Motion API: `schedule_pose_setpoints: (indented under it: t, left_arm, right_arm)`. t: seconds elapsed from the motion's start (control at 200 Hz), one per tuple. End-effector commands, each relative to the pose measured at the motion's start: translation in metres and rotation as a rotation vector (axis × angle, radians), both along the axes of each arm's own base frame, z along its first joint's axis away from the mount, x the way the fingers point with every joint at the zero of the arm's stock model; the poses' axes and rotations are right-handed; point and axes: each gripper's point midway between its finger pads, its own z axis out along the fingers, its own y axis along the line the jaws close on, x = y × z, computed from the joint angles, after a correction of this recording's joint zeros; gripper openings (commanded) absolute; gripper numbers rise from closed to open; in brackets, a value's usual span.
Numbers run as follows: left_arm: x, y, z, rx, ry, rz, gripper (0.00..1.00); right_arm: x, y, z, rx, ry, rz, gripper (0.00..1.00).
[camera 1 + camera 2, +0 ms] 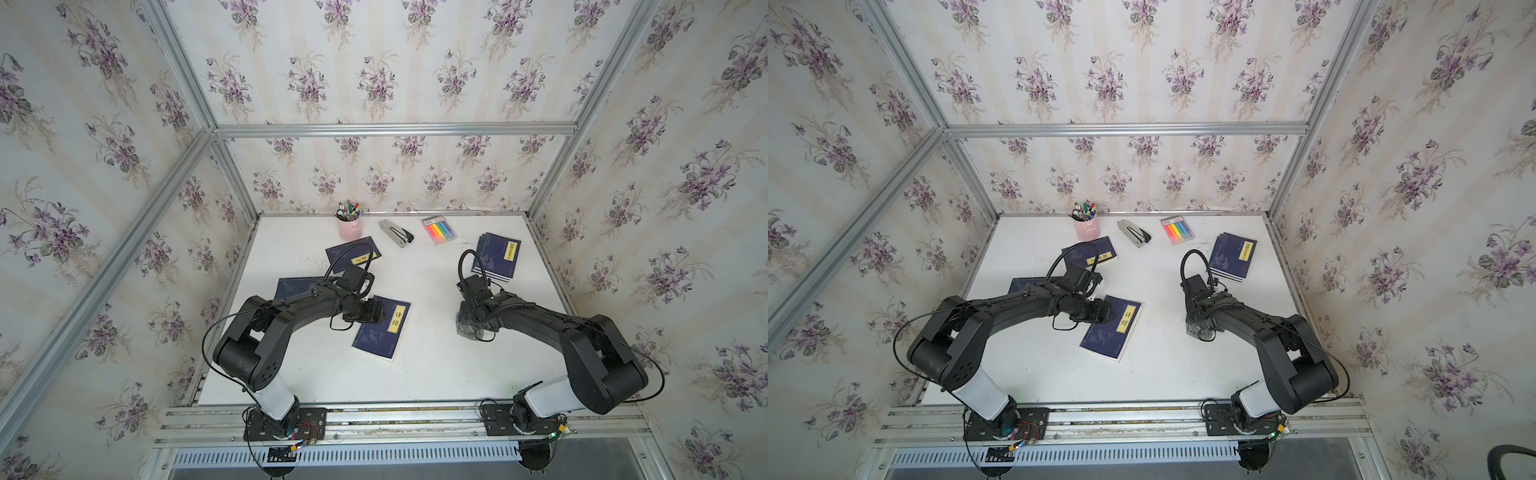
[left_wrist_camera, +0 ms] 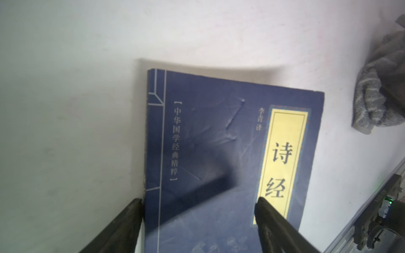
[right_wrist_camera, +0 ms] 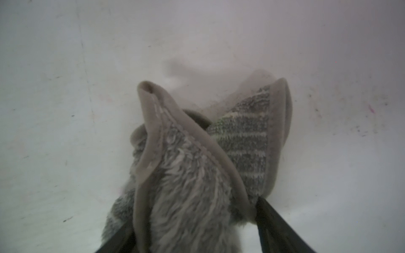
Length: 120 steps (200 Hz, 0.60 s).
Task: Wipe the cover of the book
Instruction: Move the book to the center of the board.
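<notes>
My left end effector (image 2: pixel 198 199) is sitting wide open and empty across the spine edge of the blue book (image 2: pixel 219 131), which is lying flat mid-way across the counter (image 1: pixel 415 374). The book looks thin and creased, likely sliding unless pinned there. My right end effector (image 3: pixel 192 219) is straddling the limp cloth (image 3: pixel 197 175) to its right; the cloth is loose, not clamped.

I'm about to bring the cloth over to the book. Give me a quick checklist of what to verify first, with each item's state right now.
1. Grip of the right tool on the cloth: not ok; the cloth sits loose between its fingers.
2. Opening of the left tool: ok, open over the book.
3. Pressure of the left tool on the book: cannot tell.
4. The book flat on the table, cover up: ok.
5. Contact of cloth and cover: not ok; the cloth is apart from the book.
6. Bare table between them: ok.
</notes>
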Motion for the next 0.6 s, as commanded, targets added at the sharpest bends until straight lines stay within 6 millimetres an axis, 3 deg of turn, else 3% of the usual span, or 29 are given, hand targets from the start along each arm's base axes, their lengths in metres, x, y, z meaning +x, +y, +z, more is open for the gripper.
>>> schedule_pose_setpoints:
  t: [0.0,0.165,0.33,0.48,0.595]
  left_arm:
    - [-0.012,-0.013,0.002,-0.046,0.026,0.009,0.81]
    - [-0.029,-0.035,0.003,-0.108,0.029,-0.023,0.80]
    - [-0.039,-0.062,0.003,-0.187,0.039,-0.045,0.78]
    - [-0.038,-0.081,0.009,-0.244,0.039,-0.052,0.74]
    - [-0.037,-0.081,0.013,-0.215,0.013,-0.065,0.73]
  right_arm:
    - [0.000,0.011,0.001,0.083,-0.025,-0.001,0.74]
    - [-0.001,0.013,-0.008,0.120,-0.018,0.008,0.71]
    - [0.000,0.020,-0.016,0.173,-0.012,0.026,0.34]
    - [0.007,0.024,0.003,0.195,-0.068,0.045,0.00]
    - [0.010,0.024,0.029,0.209,-0.138,0.055,0.00]
